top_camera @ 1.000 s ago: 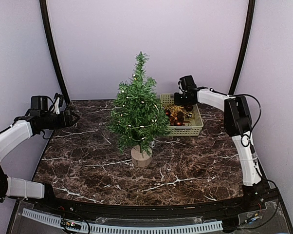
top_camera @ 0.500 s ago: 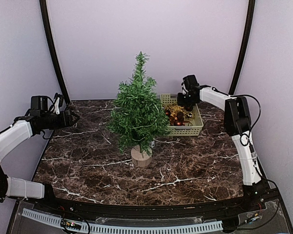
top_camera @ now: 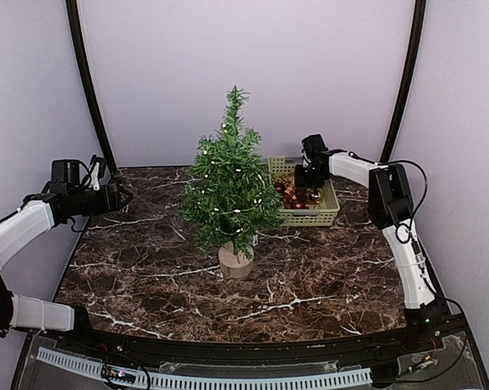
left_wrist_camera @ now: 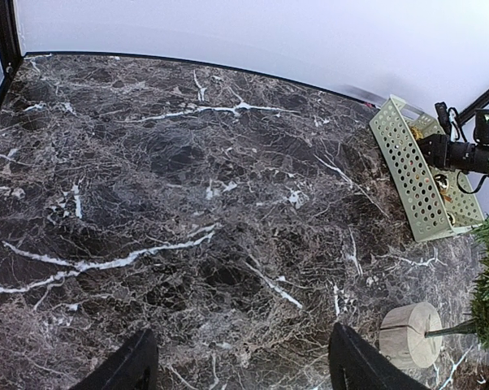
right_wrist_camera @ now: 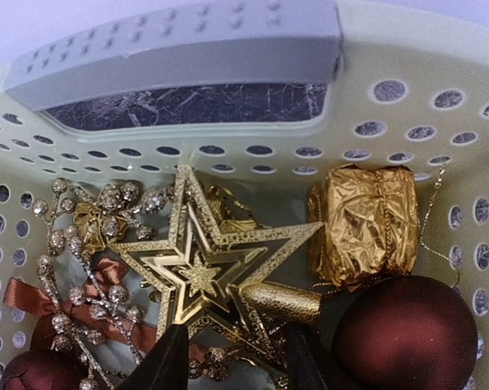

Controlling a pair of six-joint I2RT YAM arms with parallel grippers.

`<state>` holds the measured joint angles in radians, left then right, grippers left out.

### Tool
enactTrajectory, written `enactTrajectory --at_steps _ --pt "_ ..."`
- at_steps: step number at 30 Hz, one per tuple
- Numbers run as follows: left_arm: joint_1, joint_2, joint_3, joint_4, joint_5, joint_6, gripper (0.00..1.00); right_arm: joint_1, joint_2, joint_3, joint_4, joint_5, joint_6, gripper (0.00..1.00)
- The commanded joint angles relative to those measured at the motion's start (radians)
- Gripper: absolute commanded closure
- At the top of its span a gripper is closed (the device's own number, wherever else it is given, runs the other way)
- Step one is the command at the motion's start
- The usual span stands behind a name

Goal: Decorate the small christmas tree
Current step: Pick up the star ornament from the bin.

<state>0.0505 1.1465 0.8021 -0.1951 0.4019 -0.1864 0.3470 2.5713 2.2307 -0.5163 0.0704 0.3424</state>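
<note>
The small christmas tree (top_camera: 231, 187) stands mid-table on its tan stump base (top_camera: 235, 262), with small lights lit along its branches. Its base (left_wrist_camera: 411, 335) also shows at the right of the left wrist view. My right gripper (top_camera: 308, 175) reaches down into the pale green basket (top_camera: 309, 217). In its wrist view it is open (right_wrist_camera: 236, 366), its dark fingers apart on either side of the lower points of a gold star topper (right_wrist_camera: 204, 272). My left gripper (left_wrist_camera: 240, 366) hangs open above bare marble at the far left (top_camera: 123, 197), holding nothing.
In the basket (right_wrist_camera: 228, 154) lie a gold foil parcel (right_wrist_camera: 362, 223), a dark red ball (right_wrist_camera: 403, 333), a beaded silver sprig (right_wrist_camera: 90, 244) and a red ribbon (right_wrist_camera: 33, 296). The basket (left_wrist_camera: 415, 179) sits just right of the tree, close to the back wall.
My right gripper has dropped lower into the basket and its jaws have widened. The tree's lights went dark and are lit again. The left arm has not moved.
</note>
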Motion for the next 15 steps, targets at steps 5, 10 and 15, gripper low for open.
enactTrajectory --at_steps 5,10,15 --pt "0.006 -0.01 -0.009 0.003 -0.013 0.008 0.25 -0.027 0.022 -0.034 0.092 -0.123 0.048 0.57" --pt "0.006 -0.009 -0.009 0.001 -0.018 0.01 0.25 -0.045 0.043 -0.041 0.143 -0.241 0.099 0.63" --pt "0.006 -0.003 -0.009 0.002 -0.018 0.011 0.25 -0.05 0.011 -0.107 0.216 -0.299 0.14 0.74"
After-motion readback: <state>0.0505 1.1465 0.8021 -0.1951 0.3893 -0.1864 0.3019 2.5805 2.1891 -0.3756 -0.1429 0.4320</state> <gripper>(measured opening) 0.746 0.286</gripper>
